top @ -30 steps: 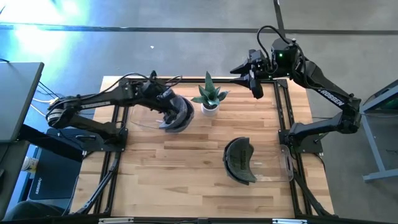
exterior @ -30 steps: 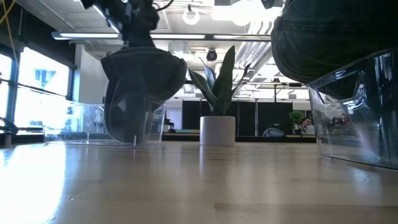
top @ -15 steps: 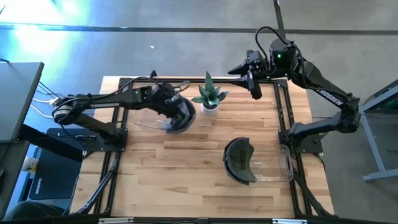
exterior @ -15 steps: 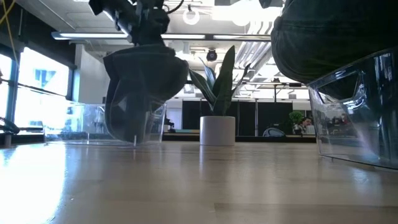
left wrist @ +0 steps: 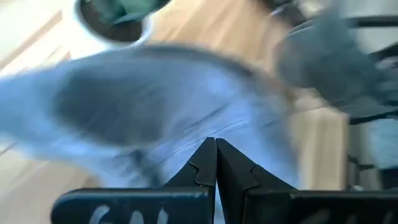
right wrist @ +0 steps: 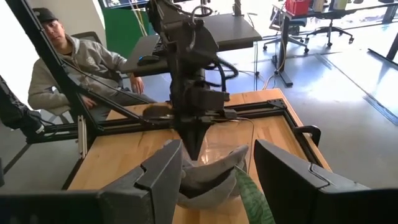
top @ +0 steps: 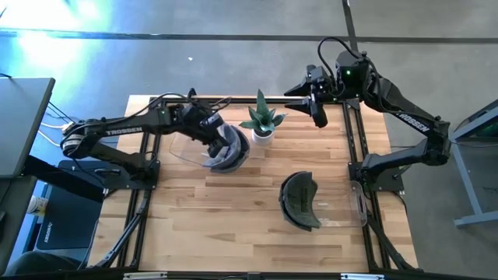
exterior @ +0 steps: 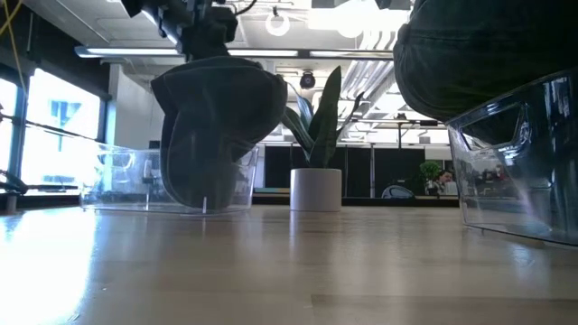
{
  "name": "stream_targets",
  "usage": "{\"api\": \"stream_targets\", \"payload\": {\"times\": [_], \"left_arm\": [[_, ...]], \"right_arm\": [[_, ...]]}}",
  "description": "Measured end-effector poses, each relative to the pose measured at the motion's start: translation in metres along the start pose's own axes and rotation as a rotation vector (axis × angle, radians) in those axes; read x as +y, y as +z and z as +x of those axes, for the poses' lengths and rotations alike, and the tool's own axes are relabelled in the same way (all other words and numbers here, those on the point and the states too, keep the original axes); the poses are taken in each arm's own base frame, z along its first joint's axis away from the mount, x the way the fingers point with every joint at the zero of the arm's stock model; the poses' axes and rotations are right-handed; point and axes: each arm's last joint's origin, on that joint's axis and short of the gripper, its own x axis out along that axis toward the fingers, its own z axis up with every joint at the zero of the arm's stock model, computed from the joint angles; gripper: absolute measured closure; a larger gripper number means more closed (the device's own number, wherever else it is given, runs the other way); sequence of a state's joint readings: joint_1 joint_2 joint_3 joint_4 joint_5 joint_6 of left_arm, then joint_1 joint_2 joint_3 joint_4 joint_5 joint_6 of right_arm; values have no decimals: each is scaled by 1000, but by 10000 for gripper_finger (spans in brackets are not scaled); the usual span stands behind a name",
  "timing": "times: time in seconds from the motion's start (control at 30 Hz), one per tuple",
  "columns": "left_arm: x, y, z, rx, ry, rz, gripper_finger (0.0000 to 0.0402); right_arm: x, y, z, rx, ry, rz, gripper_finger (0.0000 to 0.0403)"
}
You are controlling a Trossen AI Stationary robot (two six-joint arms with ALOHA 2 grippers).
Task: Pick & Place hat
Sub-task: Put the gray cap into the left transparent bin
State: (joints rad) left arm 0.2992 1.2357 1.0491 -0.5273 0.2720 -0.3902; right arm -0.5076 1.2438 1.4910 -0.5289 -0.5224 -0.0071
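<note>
A grey hat (top: 228, 149) hangs from my left gripper (top: 208, 132), which is shut on it just left of the potted plant (top: 261, 123). In the low view the hat (exterior: 217, 126) droops into a clear tray (exterior: 117, 181); whether its lower end touches the tray I cannot tell. In the left wrist view the hat (left wrist: 168, 106) is blurred beyond the shut fingers. My right gripper (top: 317, 105) waits open, raised over the far right corner; its wrist view looks between its fingers (right wrist: 217, 177) at the left arm and the hat (right wrist: 208, 177). My left gripper pinches the hat's upper edge (exterior: 209, 61) between its two shut fingers, which come slanting down from the table's left side. The hat hangs below the fingers, its crown bulging toward the plant. One layer or several, I cannot tell.
A dark hat (top: 299, 201) lies in a clear bin (top: 354, 208) at the near right, looming large in the low view (exterior: 515, 153). The plant's white pot (exterior: 316, 190) stands close to the hanging hat. A person (right wrist: 74, 62) sits beyond the table's left side.
The grey hat has swung a little toward the plant and the near edge under my left gripper, which has tipped slightly and stayed shut. In the low view the clear tray has also shifted a bit to the right.
</note>
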Motion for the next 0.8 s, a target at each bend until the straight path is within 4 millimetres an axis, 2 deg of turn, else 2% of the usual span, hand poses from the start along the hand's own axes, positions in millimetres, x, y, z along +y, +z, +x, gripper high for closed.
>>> {"api": "stream_targets", "payload": {"times": [0.2, 0.37, 0.57, 0.8], "left_arm": [[14, -5, -1, 15, 241, -17, 402], [17, 2, 25, -1, 211, 22, 401], [28, 8, 60, -34, 257, 25, 402], [27, 8, 59, -35, 244, 17, 402]], "right_arm": [[0, 0, 0, 0, 0, 6, 208], [0, 0, 0, 0, 0, 7, 208], [0, 0, 0, 1, 0, 14, 208], [0, -1, 0, 10, 0, 40, 208]]}}
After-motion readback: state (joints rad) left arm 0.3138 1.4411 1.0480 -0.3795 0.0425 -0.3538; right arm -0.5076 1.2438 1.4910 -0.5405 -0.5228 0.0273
